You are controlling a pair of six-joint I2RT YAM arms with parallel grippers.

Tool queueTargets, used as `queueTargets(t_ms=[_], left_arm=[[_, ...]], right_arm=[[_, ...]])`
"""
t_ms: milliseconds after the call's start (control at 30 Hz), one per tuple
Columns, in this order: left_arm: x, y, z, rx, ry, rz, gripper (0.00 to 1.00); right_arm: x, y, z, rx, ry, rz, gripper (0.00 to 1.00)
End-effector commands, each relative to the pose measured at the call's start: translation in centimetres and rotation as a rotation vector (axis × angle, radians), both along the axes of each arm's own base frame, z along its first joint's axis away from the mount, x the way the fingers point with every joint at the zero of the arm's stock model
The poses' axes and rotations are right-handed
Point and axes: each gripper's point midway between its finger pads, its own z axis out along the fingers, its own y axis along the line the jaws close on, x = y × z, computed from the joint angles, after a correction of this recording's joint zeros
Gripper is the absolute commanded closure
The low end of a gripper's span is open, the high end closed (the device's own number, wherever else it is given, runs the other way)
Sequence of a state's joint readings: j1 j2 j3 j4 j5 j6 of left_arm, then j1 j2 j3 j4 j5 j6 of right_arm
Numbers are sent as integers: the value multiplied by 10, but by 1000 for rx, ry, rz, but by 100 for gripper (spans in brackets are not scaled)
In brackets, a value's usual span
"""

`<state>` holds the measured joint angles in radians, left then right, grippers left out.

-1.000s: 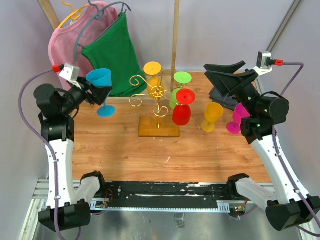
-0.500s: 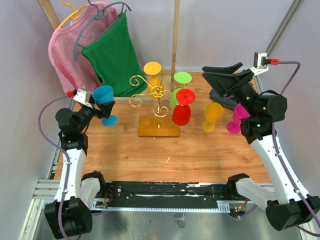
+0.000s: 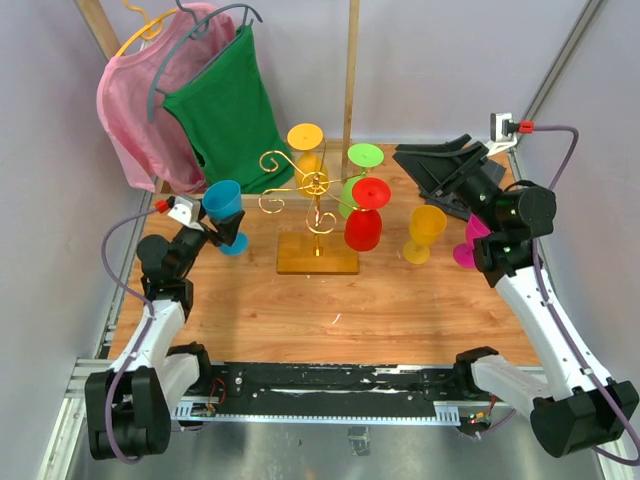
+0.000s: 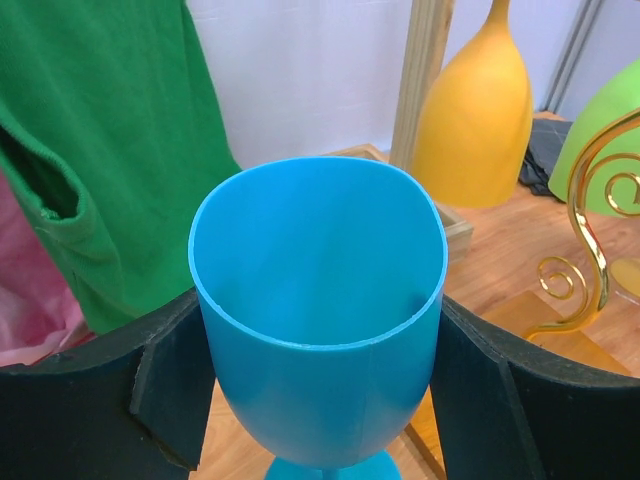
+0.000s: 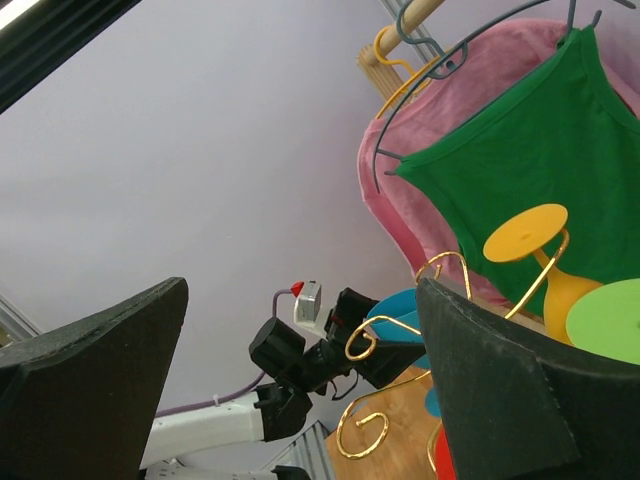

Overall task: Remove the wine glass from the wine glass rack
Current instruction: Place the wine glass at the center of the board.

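I've got the left gripper [image 3: 214, 234] pinching the blue wine glass [image 4: 318, 330] round its bowl, just left of the gold rack [image 3: 312, 186] and not touching it. My right gripper [image 3: 432, 166] is spread wide, up at the far right.

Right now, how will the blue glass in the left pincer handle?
The blue glass looks like thin plastic: probably light, not brittle. Its smooth bowl may slip in the left pincer. On a small foot, it could tip.
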<state>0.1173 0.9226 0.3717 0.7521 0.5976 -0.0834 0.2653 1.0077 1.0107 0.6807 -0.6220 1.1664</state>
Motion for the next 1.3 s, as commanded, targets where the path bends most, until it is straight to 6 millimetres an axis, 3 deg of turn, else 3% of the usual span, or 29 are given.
queueTargets(t_ms=[0,367,733,833,1267], left_arm=[[6,7,14,7,-124,66,34],[23,3,-8,-30,-142,129,34],[20,12,-22,-143,-72,254,34],[18,7,-22,-158,-63,244,34],[21,-11,-37,-8,-92,185,32]], right_arm=[[-12,-7,3,-23,-72,-31,2],[-19,-8,-14,-52,-80,-43,2],[-13,-7,-26,-58,-75,-44,2],[-8,-6,-29,-38,-67,-40,2],[-2,-5,-32,-51,-61,-45,2]])
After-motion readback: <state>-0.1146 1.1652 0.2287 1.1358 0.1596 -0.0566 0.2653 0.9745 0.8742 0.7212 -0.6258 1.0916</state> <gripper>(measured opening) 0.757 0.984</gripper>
